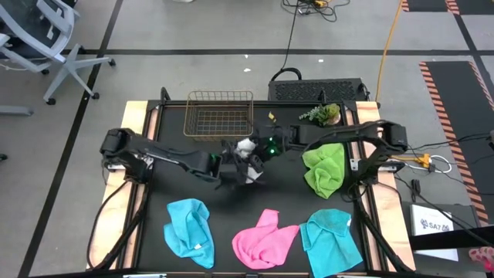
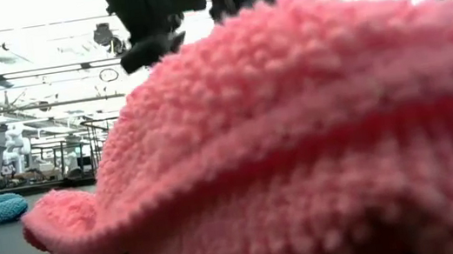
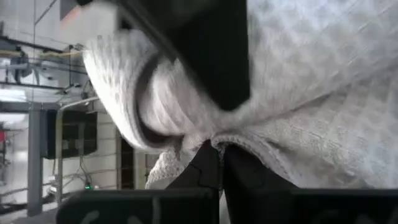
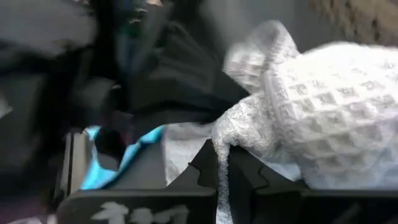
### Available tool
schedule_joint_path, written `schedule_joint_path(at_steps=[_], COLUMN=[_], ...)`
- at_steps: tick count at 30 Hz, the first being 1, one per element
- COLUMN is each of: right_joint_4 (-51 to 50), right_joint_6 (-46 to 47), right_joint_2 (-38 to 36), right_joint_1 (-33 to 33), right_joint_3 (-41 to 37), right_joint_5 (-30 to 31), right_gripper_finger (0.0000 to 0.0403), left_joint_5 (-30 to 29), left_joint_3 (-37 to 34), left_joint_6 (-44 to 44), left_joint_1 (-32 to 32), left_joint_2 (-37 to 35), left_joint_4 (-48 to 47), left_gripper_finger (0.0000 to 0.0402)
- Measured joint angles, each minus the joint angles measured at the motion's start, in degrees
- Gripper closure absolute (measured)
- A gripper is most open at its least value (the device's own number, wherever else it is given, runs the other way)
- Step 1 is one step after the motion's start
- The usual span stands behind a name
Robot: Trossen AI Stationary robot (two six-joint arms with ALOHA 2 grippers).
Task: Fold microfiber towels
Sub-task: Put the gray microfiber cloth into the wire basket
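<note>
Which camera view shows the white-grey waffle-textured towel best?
The right wrist view: the white-grey waffle-textured towel shows its weave and bunched shape. The left wrist view shows it only partly, behind a dark finger; the high view, a small patch between both arms; the low view, nothing.

Basket: you have a copper wire basket point(image 1: 219, 114) at the table's far edge, left of centre.
Plant: a small green plant point(image 1: 323, 115) sits far right.
Chair: an office chair point(image 1: 40, 42) stands off-table, far left.

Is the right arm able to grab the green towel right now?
Probably not yet. The right gripper is shut on the white-grey towel, which the left gripper pinches too. The green towel lies uncovered under the right arm, so it must let go first.
</note>
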Motion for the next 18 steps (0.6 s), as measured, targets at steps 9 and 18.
schedule_joint_path(at_steps=[9,18], right_joint_4=[0.28,6.92], right_joint_6=[-4.91,-5.63], right_joint_2=[-1.86,-0.75], right_joint_1=[-3.93,-10.90], right_joint_3=[5.59,5.88], right_joint_5=[0.22,-0.20], right_gripper_finger=[0.0402,0.0403], left_joint_5=[-3.41,-0.96], left_joint_3=[0.73,0.69], left_joint_6=[4.14,12.69], left_joint_1=[7.29,16.98], left_joint_2=[-12.94,-14.38], left_joint_4=[-1.76,1.11], left_gripper_finger=[0.0399,0.0400])
